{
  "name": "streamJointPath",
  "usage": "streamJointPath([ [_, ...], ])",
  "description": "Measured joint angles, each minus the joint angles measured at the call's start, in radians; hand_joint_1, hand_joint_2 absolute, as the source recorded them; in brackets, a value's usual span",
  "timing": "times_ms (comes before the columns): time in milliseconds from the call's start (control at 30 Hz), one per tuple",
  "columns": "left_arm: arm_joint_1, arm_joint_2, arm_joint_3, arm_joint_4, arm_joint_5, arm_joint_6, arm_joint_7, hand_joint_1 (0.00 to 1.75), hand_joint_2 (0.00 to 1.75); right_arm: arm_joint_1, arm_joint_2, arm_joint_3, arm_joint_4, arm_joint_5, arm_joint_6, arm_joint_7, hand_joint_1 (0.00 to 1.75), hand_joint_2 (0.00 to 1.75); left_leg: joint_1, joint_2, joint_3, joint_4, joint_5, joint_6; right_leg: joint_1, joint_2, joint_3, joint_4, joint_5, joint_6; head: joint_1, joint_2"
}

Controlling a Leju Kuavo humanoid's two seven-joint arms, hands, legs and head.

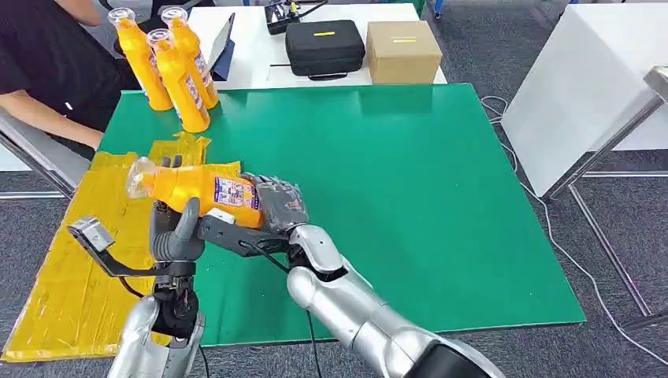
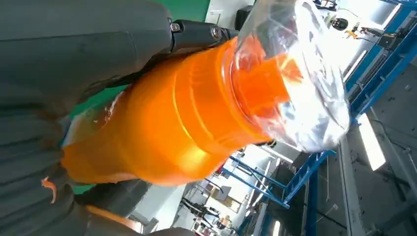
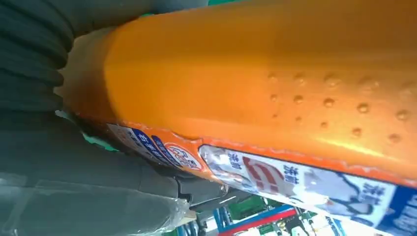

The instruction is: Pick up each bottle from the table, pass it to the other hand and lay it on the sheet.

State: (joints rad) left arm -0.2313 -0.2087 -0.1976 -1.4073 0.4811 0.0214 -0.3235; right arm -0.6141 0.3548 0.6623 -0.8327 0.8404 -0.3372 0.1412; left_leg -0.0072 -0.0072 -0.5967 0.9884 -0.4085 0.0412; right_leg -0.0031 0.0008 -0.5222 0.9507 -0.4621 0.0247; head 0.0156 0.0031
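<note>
The green table (image 1: 410,181) spreads smooth and matte across the middle, and the crinkly yellow sheet (image 1: 71,276) lies off its edge at eight o'clock. Above their border hangs the orange bottle (image 1: 201,190), on its side, clear cap pointing to nine o'clock. It's mid-handover: the right hand (image 1: 280,206) wraps the base end, the left hand (image 1: 175,235) closes round the neck side from below, thumb up against the body. My advice: the left should clamp firm before the right lets go, since that glossy, dimpled plastic looks slippery and the bottle tapers toward the cap. Then lower it flat onto the sheet. At eleven o'clock three more bottles (image 1: 169,67) stand upright, close together, beside a person's arm (image 1: 47,118)
</note>
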Motion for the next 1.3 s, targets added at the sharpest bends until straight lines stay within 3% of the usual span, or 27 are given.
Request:
streamJointPath([
  [233, 0.019, 0.000, 0.004, -0.003, -0.011, -0.003, -0.010, 0.00, 1.75, 0.062, -0.011, -0.021, -0.107, 0.017, 0.034, -0.018, 1.75, 1.75, 0.000, 0.000, 0.000, 0.000, 0.000, 0.000, 0.000, 0.000, 0.000, 0.000, 0.000, 0.000, 0.000, 0.000],
  [367, 0.042, 0.000, 0.015, -0.033, -0.021, -0.003, -0.011, 0.00, 1.75, 0.079, -0.016, -0.022, -0.155, -0.048, 0.084, -0.039, 1.75, 1.75, 0.000, 0.000, -0.001, 0.000, 0.000, 0.000, 0.000, 0.000, 0.000, 0.000, 0.000, 0.000, 0.000, 0.000],
  [867, 0.091, -0.001, 0.039, -0.099, -0.058, 0.013, -0.010, 0.00, 1.75, 0.033, -0.015, -0.022, -0.177, -0.204, 0.108, -0.057, 1.75, 1.75, 0.000, -0.001, -0.001, 0.000, 0.000, 0.000, 0.000, 0.000, 0.000, 0.000, 0.000, 0.000, 0.000, 0.000],
  [1300, 0.083, -0.007, 0.031, -0.099, -0.098, 0.034, -0.016, 0.00, 1.75, 0.003, 0.012, 0.039, -0.126, -0.221, 0.082, 0.036, 1.75, 1.75, 0.000, 0.000, -0.001, 0.000, 0.000, 0.000, 0.000, 0.000, 0.000, 0.000, 0.000, 0.000, 0.000, 0.000],
])
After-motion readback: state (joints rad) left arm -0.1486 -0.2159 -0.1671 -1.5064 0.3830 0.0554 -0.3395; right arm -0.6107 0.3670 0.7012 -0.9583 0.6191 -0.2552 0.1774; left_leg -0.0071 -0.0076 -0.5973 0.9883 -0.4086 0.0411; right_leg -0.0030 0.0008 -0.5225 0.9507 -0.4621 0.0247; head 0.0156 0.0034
